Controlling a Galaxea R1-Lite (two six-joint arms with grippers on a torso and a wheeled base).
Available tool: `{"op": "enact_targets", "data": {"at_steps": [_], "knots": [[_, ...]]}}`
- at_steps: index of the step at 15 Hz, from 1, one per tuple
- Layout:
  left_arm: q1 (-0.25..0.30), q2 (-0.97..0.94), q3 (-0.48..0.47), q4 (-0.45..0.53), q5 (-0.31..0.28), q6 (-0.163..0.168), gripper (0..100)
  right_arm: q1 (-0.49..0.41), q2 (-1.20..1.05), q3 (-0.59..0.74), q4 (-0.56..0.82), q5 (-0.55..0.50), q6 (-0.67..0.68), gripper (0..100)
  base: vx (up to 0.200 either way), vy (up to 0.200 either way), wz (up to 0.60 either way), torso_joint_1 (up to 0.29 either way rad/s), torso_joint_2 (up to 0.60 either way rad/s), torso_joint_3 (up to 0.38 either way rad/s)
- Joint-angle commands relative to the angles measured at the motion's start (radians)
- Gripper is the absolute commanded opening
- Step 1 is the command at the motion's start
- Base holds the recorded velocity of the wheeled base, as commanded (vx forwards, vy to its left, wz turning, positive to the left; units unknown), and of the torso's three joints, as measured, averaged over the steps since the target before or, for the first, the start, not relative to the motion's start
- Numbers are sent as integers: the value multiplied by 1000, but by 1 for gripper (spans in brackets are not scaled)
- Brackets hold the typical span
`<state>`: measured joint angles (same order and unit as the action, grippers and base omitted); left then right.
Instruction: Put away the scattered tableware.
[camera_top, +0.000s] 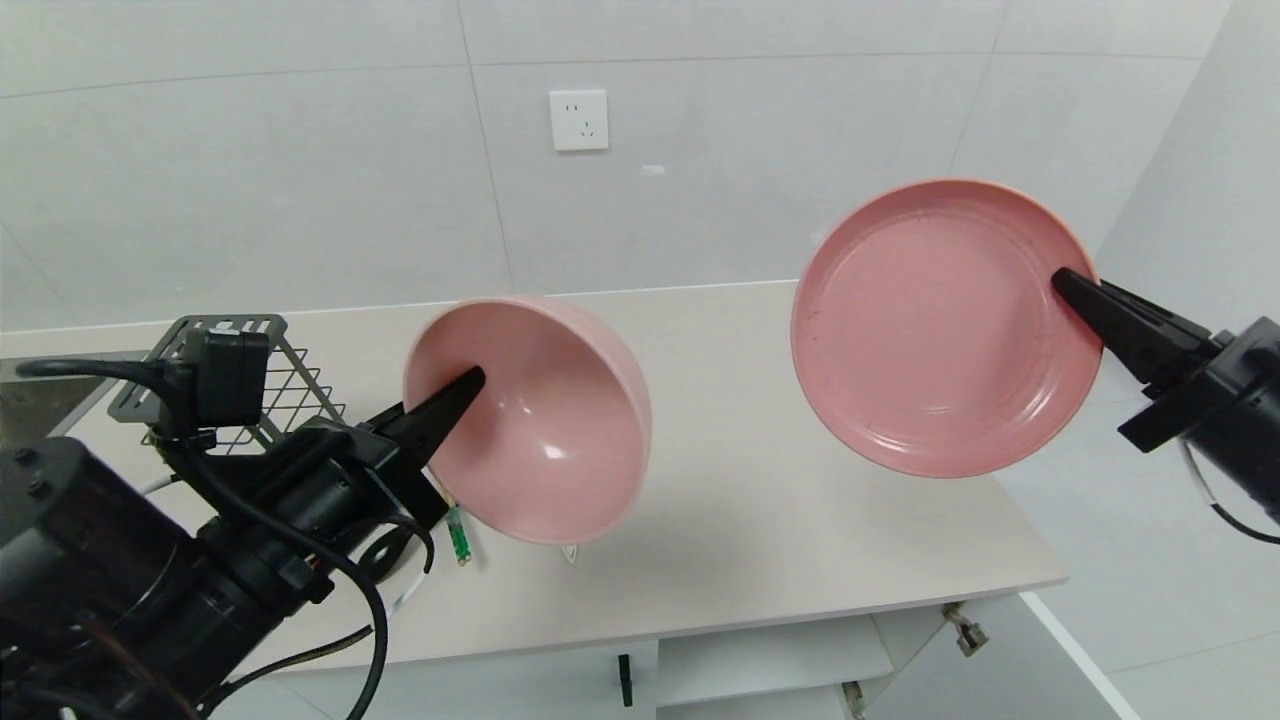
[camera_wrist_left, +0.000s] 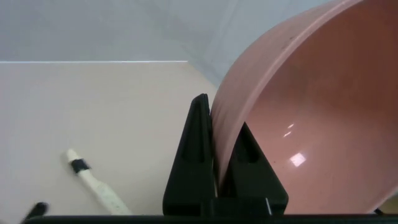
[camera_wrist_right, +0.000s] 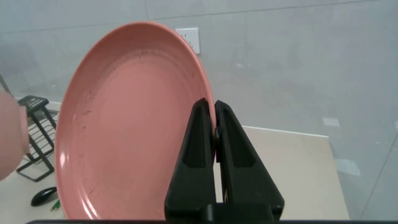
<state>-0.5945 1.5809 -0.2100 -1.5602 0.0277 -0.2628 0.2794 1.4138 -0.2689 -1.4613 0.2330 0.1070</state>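
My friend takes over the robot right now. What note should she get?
The left tool is shut on the rim of the bowl, held tilted in the air over the counter.
The right tool is shut on the rim of the plate, held up and tilted, to the right of the bowl.
The rack stands at the counter's left end.
Done: both dishes are off the counter.
Left: put both away, probably in the rack. A small white stick lies on the counter too.
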Motion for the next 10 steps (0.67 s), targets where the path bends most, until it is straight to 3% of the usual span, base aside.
{"op": "enact_targets", "data": {"at_steps": [1, 2, 3, 4, 5, 6, 10], "knots": [[-4, -1, 17, -11, 38, 25, 0, 1, -7, 16, -1, 0, -3, 0, 0, 0, 0, 0, 0, 0], [-13, -7, 40, -11, 89, 42, 0, 1, 1, 17, -2, -7, -6, 0, 0, 0, 0, 0, 0, 0], [-10, -27, 78, -11, 132, 94, 0, -2, 14, 23, -2, -7, -7, 0, 0, 0, 0, 0, 0, 0], [-1, -42, 96, -11, 147, 139, 0, -2, 25, 25, -5, -7, -7, 0, 0, 0, 0, 0, 0, 0], [-1, -78, 119, -11, 152, 220, 0, 1, 27, 28, -11, -7, -12, 0, 0, 0, 0, 0, 0, 0], [-8, -116, 133, -11, 152, 264, 0, 15, 24, 28, -11, -7, -13, 0, 0, 0, 0, 0, 0, 0], [-1, -163, 127, -11, 152, 257, 0, 46, 24, 123, -103, -7, -107, 0, 0, 0, 0, 0, 0, 0]]}}
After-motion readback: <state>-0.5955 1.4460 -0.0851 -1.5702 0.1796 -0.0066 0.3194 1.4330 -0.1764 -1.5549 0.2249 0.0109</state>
